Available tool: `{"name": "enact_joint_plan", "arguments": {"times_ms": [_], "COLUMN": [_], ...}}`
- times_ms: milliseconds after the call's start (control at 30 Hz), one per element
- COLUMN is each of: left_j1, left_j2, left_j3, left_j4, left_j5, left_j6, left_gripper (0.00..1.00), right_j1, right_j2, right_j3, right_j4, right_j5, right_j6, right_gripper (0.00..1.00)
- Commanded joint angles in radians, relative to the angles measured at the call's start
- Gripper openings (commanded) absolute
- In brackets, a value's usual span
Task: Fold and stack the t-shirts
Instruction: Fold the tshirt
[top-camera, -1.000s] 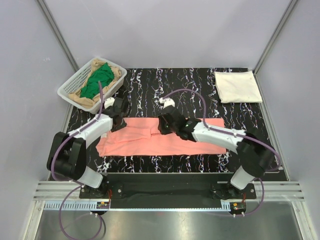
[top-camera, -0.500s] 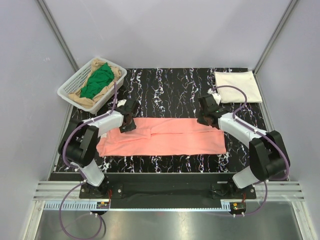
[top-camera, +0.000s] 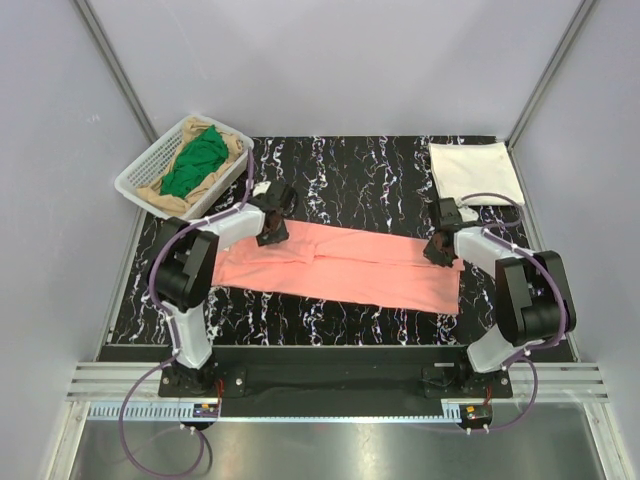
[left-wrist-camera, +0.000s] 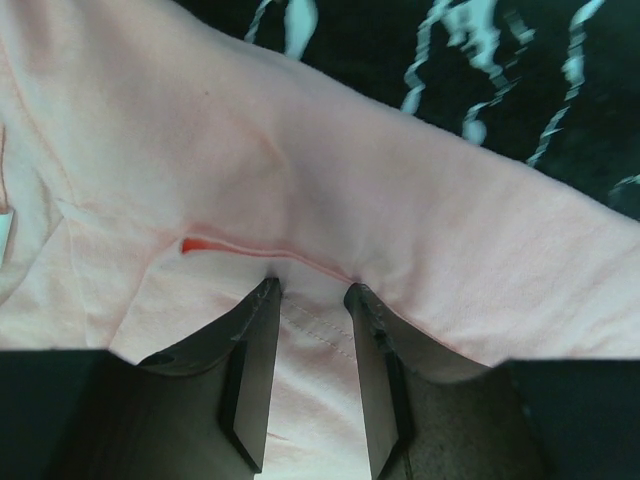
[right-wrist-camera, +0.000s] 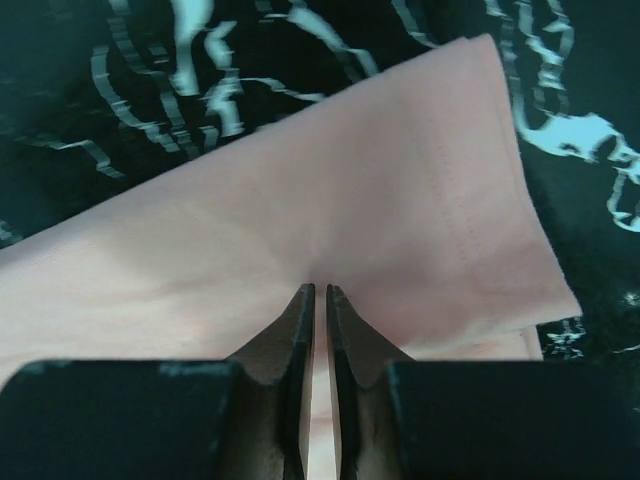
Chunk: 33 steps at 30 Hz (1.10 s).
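Top view: noted salmon-pink shirt (top-camera: 340, 268) spread as a long band across the near half of the black marbled table (top-camera: 360, 170), tilted, left end farther back. Found left gripper (top-camera: 272, 232) at the band's far left edge and right gripper (top-camera: 438, 250) at its far right corner. Could not read either jaw gap from above.

Left wrist view: saw fingers (left-wrist-camera: 250, 390) partly parted with pink cloth, hem included, lying flat beneath and between them, so pressing on the shirt, not gripping it.

Right wrist view: saw jaws nearly together, pinching a thin layer of the same cloth just inside its corner, with marbled table visible beyond the edge.

From above only: logged cream-white shirt (top-camera: 475, 172) folded flat at the far right corner, well apart from the pink one. Logged white mesh basket (top-camera: 135, 185) at far left, holding green shirt (top-camera: 195, 160) on top of tan shirt (top-camera: 238, 145).
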Motion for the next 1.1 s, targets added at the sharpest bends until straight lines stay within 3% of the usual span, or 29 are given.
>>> {"name": "enact_joint_plan", "arguments": {"times_ms": [0, 133, 267, 500, 700, 833, 933, 1000, 1067], "left_j1": [-0.016, -0.027, -0.036, -0.087, -0.061, -0.034, -0.033, -0.034, -0.042], "left_j2": [0.059, 0.131, 0.238, 0.341, 0.528, 0.623, 0.602, 0.545, 0.420], "left_j3": [0.098, 0.199, 0.319, 0.425, 0.661, 0.881, 1.021, 1.017, 0.921], "left_j4": [0.056, 0.092, 0.111, 0.188, 0.217, 0.318, 0.330, 0.349, 0.404], "left_j5": [0.037, 0.091, 0.248, 0.269, 0.339, 0.475, 0.531, 0.549, 0.566], "left_j6": [0.021, 0.031, 0.003, -0.003, 0.002, -0.040, 0.000, 0.014, 0.021], "left_gripper": [0.40, 0.40, 0.40, 0.41, 0.41, 0.43, 0.44, 0.45, 0.46], "right_j1": [-0.073, -0.141, -0.159, -0.161, -0.161, -0.161, -0.159, -0.161, -0.161], "right_j2": [-0.066, -0.187, -0.327, -0.579, -0.677, -0.758, -0.780, -0.772, -0.768], "right_j3": [-0.059, -0.145, -0.152, -0.080, -0.056, -0.048, -0.016, 0.015, 0.036], "right_j4": [-0.013, -0.015, -0.057, -0.075, 0.044, 0.065, 0.067, 0.056, 0.039], "right_j5": [-0.016, -0.036, -0.024, -0.143, -0.350, -0.340, -0.343, -0.369, -0.384], "right_j6": [0.058, 0.081, 0.075, 0.098, 0.110, 0.109, 0.075, 0.058, 0.052], "right_gripper": [0.15, 0.15, 0.15, 0.21, 0.23, 0.24, 0.25, 0.25, 0.25]}}
